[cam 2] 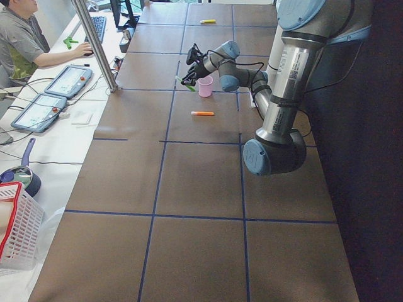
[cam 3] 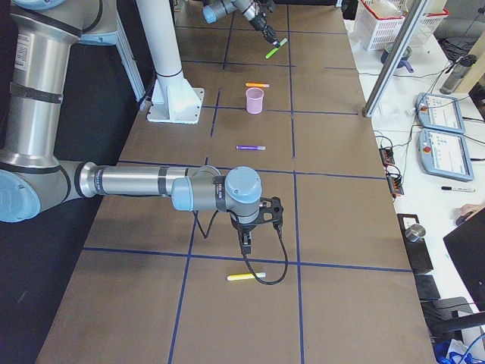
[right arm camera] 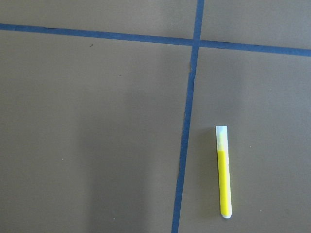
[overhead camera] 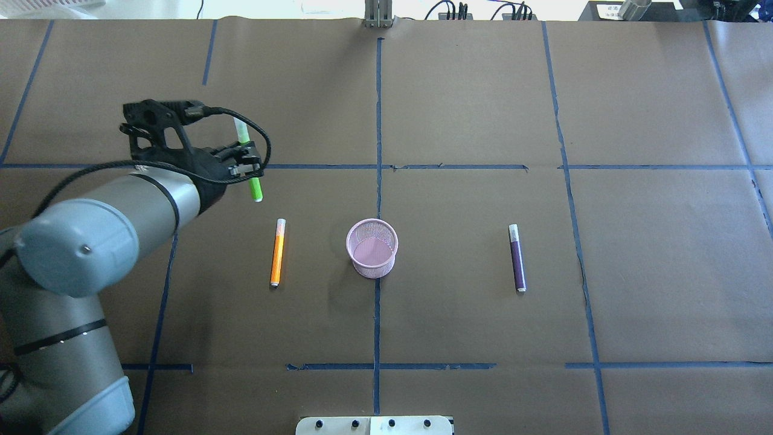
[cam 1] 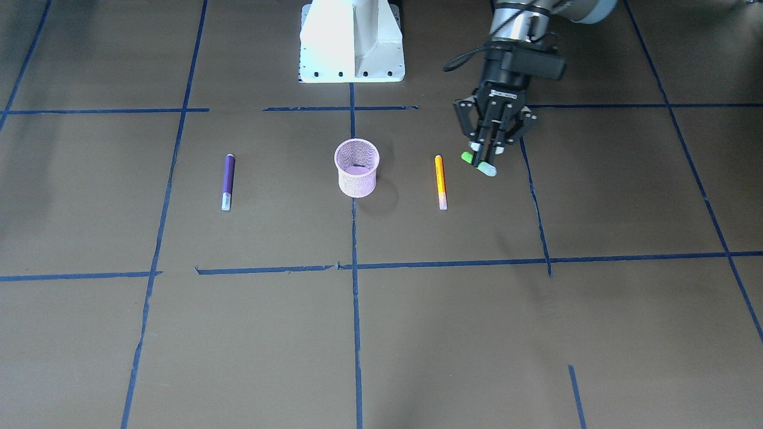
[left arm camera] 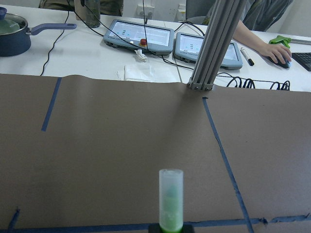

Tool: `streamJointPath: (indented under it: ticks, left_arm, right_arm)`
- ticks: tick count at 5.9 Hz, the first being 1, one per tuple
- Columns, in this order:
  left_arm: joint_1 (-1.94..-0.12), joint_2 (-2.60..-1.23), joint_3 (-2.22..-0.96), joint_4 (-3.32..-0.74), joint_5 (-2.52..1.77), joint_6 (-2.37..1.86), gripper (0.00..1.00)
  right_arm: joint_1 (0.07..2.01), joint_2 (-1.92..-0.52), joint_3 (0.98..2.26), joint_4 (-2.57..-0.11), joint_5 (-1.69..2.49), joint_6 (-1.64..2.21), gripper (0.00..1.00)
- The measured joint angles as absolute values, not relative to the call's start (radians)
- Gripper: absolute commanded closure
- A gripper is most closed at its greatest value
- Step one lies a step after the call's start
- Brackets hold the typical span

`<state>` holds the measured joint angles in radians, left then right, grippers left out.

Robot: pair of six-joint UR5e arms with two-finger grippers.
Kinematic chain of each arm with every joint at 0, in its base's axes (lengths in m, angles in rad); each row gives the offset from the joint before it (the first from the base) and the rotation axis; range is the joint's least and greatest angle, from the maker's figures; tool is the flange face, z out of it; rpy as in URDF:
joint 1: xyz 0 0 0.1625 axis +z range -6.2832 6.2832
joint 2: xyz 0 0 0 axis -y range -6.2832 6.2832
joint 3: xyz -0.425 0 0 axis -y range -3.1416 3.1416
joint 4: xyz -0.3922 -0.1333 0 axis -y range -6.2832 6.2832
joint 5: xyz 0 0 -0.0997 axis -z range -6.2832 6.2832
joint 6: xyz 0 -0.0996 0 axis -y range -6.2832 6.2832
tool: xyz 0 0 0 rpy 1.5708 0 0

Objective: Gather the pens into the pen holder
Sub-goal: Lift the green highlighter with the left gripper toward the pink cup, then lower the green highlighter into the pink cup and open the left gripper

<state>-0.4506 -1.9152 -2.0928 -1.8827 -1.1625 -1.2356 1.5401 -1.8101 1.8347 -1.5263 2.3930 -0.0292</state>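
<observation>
The left gripper point(overhead camera: 246, 164) grips the green pen point(overhead camera: 256, 188) near the orange pen point(overhead camera: 277, 252). The holder point(overhead camera: 349, 241) stands between the orange and purple point(overhead camera: 517, 258) pens. The right gripper is empty; whether it is open or closed cannot be told.

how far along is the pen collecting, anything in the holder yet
Done: nothing yet; the pen holder looks empty. In hand: the left gripper is shut on the green pen, not yet over the holder. Left: the orange pen and purple pen lie flat either side of the holder, and a yellow pen lies further out on the table.
</observation>
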Motion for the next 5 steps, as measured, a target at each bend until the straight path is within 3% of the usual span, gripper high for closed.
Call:
streamJointPath:
  ticks: [5]
  left_arm:
    - [-0.232, -2.137, -1.935, -1.742, -0.931, -1.397, 1.0]
  right_arm:
    - [1.54, -1.812, 1.834, -1.526, 2.391, -0.03, 0.0]
